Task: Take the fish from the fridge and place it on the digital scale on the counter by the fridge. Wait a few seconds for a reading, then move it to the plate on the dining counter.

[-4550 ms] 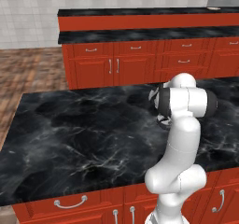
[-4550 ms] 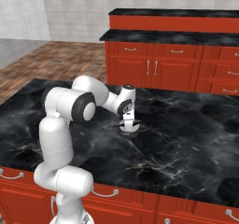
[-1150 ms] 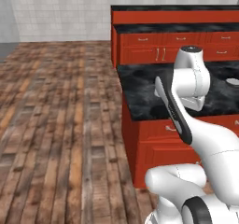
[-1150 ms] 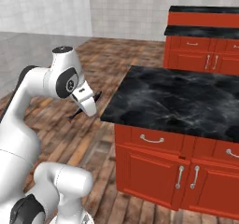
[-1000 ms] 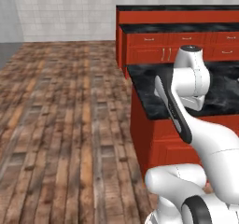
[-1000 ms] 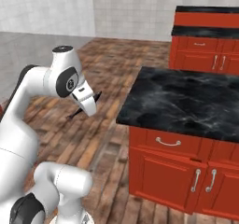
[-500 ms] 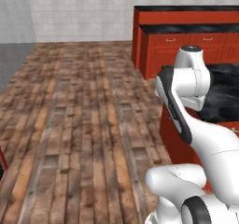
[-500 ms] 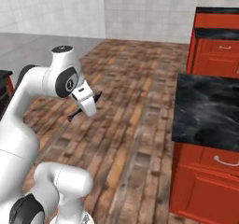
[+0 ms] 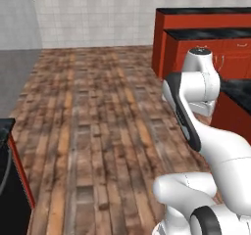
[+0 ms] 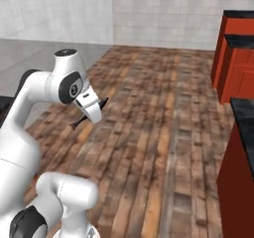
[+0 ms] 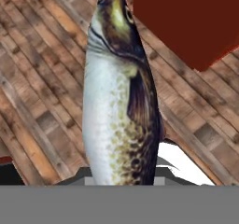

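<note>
Your fish (image 11: pixel 119 101) runs lengthwise straight out from the hand in the hand view, head at the far end, pale belly on one side and dark mottled back on the other. From the right base view, it (image 10: pixel 88 114) sits crosswise at the hand, dark ends poking out both sides. It's up in the air over the wooden floor (image 10: pixel 158 133), a red cabinet (image 11: pixel 186 17) beyond it. The jaws (image 10: pixel 92 114) are well apart, pinching the fish around its middle.
</note>
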Robot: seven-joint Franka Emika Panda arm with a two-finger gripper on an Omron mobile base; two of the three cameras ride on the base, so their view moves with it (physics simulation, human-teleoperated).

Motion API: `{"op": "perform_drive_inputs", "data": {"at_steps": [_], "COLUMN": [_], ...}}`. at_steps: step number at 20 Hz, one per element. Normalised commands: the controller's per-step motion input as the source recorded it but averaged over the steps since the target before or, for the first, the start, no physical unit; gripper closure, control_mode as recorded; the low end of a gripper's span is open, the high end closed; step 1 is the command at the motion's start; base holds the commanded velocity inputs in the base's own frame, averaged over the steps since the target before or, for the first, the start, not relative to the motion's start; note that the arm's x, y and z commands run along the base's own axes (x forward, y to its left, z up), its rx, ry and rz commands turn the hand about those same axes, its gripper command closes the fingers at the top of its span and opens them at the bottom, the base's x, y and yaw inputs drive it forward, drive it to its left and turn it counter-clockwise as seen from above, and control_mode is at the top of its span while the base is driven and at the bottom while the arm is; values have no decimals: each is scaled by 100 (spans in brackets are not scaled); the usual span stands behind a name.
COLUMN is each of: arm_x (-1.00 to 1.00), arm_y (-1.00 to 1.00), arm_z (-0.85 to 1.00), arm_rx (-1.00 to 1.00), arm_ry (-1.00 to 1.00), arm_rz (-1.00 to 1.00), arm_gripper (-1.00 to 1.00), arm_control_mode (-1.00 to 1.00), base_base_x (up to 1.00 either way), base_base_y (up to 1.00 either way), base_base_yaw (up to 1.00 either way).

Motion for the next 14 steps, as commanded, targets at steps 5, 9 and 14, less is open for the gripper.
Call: {"op": "perform_drive_inputs", "data": {"at_steps": [5,9,14], "arm_x": [0,0,0], "arm_y": [0,0,0], "arm_z": [0,0,0], "arm_rx": [0,0,0], "arm_ry": [0,0,0], "arm_rz": [0,0,0], "arm_gripper": [100,100,100], "arm_control_mode": [100,100,100], "base_base_x": [100,100,100], "base_base_y": [51,13,0], "base_base_yaw": [-11,-6,-1]}}
